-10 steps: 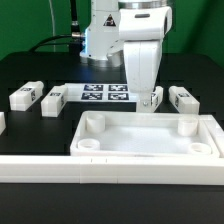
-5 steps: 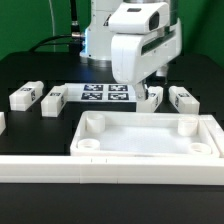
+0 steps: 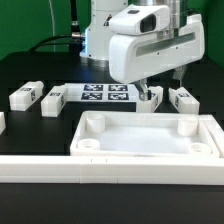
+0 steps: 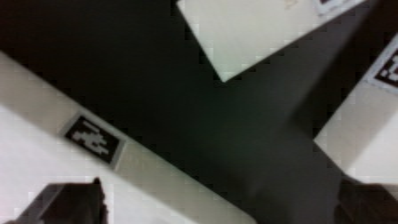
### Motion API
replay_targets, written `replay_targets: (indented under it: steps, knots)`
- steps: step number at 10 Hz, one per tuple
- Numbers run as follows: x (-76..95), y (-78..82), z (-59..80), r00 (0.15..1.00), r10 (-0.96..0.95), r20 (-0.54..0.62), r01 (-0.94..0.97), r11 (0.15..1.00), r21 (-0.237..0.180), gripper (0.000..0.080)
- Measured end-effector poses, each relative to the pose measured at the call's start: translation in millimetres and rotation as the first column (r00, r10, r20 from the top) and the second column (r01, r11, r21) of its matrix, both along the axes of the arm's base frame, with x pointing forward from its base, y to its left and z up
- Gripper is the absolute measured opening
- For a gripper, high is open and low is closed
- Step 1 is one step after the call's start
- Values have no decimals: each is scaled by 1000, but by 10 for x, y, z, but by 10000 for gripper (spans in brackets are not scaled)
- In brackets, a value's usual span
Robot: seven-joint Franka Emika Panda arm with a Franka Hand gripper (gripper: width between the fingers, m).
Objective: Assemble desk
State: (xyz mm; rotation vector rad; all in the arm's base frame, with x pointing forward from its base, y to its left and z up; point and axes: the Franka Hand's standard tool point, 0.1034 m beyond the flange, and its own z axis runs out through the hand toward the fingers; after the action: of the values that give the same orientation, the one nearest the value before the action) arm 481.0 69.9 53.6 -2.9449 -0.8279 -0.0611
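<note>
On the exterior view's left, two short white legs lie on the black tabletop: the outer leg and, just beside it, the inner leg, each carrying a tag. Next comes the marker board, flat near the arm's base. The arm's white hand hangs tilted over the middle, and its pincer sits just above a third leg, which lies by the marker board's right edge. In the wrist view the two dark fingertips stand spread with part of a white leg and bare tabletop between them, so the pincer is open and grips nothing. A fourth leg lies just to the right of the third. In front of all these rests the desk top, a wide white tray with a raised rim and round sockets in its corners, flat and open side up, apart from the legs. Nearest the viewer, a long low white rail runs across the tabletop, close along the desk top's front rim.
</note>
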Motion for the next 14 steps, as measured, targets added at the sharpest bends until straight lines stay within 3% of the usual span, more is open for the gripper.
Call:
replay_targets:
  steps: [2, 6, 7, 10, 11, 12, 14]
  knots:
    - [-3, 17, 0, 992, -126, -13, 126, 992, 6, 649]
    - [-105, 456, -41, 852, -519, -73, 520, 854, -2, 649]
    - [-103, 562, -25, 857, -510, -71, 511, 860, 0, 649]
    - [-128, 557, -30, 864, -493, -98, 494, 869, -20, 649]
    - [-215, 546, -35, 847, -508, -157, 503, 861, -69, 649]
    - [-291, 540, 9, 810, -530, -251, 508, 848, -152, 649]
    - [-297, 549, -46, 771, -534, -348, 486, 846, -221, 649]
